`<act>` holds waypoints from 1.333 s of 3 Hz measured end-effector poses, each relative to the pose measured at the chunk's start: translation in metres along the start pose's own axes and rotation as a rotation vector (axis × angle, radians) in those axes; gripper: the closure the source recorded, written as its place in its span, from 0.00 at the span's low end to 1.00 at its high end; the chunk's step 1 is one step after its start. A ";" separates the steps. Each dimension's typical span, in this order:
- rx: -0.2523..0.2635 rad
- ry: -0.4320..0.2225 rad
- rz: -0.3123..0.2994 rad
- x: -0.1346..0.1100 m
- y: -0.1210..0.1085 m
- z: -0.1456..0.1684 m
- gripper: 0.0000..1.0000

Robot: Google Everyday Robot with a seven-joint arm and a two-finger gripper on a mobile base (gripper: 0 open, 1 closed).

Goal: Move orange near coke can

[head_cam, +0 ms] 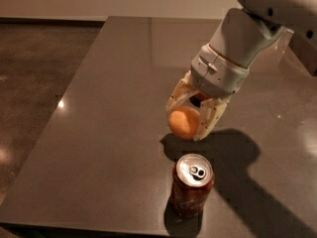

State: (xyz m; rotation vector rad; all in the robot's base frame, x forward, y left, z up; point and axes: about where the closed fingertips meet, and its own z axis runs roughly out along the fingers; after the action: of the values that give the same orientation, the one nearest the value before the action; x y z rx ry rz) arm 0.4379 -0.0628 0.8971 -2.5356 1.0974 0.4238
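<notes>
Dark table (pixel 99 133) carries the can (pixel 192 185) near its front edge. I have the gripper (pixel 188 121) clamped on the orange (pixel 183 124), held above the table just behind the can. I judge the orange light, firm and round, so liable to roll. Grip it across the widest girth with moderate force.
</notes>
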 end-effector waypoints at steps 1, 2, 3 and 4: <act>-0.034 0.007 -0.064 -0.003 0.016 0.006 1.00; -0.060 0.012 -0.107 -0.004 0.025 0.012 1.00; -0.090 0.020 -0.141 -0.005 0.034 0.018 1.00; -0.118 0.025 -0.168 -0.006 0.041 0.025 1.00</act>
State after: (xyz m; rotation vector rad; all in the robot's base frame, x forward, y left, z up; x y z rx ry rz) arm 0.3997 -0.0748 0.8697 -2.7172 0.8823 0.4241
